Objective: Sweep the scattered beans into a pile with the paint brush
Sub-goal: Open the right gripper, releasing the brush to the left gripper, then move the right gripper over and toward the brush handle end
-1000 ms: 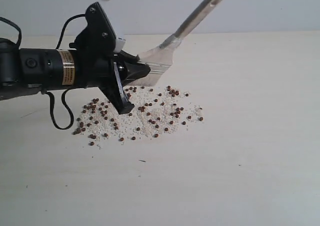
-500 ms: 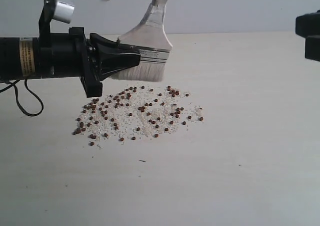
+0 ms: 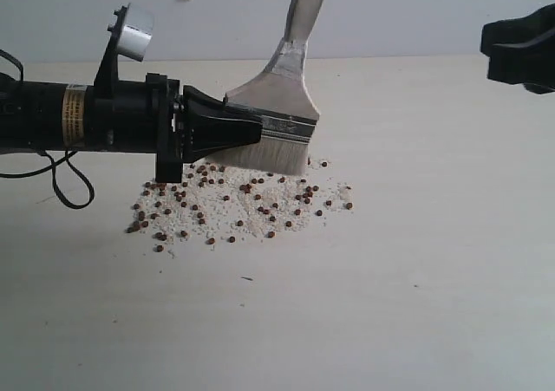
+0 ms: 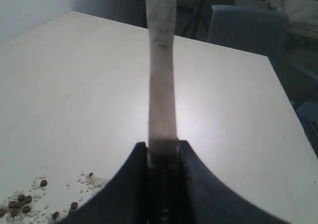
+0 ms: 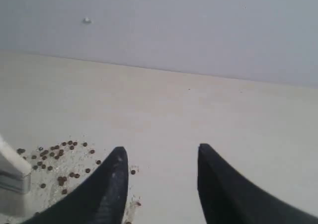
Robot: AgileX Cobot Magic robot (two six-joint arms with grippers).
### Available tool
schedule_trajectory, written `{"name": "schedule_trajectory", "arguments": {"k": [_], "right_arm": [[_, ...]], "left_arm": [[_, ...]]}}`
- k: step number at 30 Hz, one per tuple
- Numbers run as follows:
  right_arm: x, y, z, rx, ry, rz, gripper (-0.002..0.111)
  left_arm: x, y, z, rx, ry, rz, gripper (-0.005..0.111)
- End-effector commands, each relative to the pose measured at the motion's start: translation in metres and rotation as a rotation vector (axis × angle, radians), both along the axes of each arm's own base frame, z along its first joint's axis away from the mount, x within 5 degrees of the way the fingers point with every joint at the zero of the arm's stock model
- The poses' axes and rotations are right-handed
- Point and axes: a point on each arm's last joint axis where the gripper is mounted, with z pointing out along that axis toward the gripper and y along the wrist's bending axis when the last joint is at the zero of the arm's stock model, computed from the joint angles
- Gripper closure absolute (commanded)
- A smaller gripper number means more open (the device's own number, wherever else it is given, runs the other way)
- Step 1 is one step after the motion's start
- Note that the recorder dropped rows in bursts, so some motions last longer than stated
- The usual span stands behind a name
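Surface: pale table (image 3: 434, 304), beans (image 3: 243, 205) scattered.
Room: plain grey wall (image 3: 416, 14).
Left gripper (image 3: 253, 131): clamped on paint brush (image 3: 279, 96).
Right gripper (image 5: 159, 164): jaws apart, empty.

We take the beans (image 3: 238, 205) as our mark: they lie scattered on the table (image 3: 416, 322), among fine crumbs (image 3: 279, 202). Over their far edge stands the paint brush (image 3: 276, 140), nearly upright, bristles down but well above the beans, handle rising above them. The bristles do not touch the table. The left gripper (image 3: 258, 133) reaches in level from left of the beans, above their left half, and clasps the brush at its ferrule. The right gripper (image 3: 520, 51) hangs well to the right of the beans and behind them, jaws apart around nothing.
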Motion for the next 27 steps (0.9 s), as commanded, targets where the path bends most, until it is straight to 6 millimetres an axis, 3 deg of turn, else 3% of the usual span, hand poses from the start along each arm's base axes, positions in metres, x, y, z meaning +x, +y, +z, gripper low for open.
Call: {"name": "schedule_trajectory", "arguments": {"k": [1,6,11,15,22,27], "right_arm": [[0.022,0.004,-0.013,-0.074,-0.047,-0.002,0.063],[0.038,0.002,-0.020,-0.120,-0.041,-0.017,0.064],[0.068,-0.013,-0.018,-0.166,0.232,-0.035,0.053],[0.084,-0.017,-0.023,-0.194,0.372,-0.011,0.053],[0.097,0.004,-0.045,-0.068,0.315,0.176,0.058],[0.097,0.031,-0.036,0.081,0.145,0.481,0.058]], "left_arm": [[0.002,-0.001,0.005,-0.038,0.004,-0.015,0.107],[0.002,-0.001,0.004,-0.038,0.002,-0.016,0.107],[0.002,-0.001,0.004,-0.038,0.002,-0.016,0.107],[0.002,-0.001,0.004,-0.037,-0.001,-0.017,0.107],[0.002,-0.001,0.004,-0.036,-0.005,-0.022,0.107],[0.001,-0.001,0.005,-0.046,-0.002,-0.028,0.107]]}}
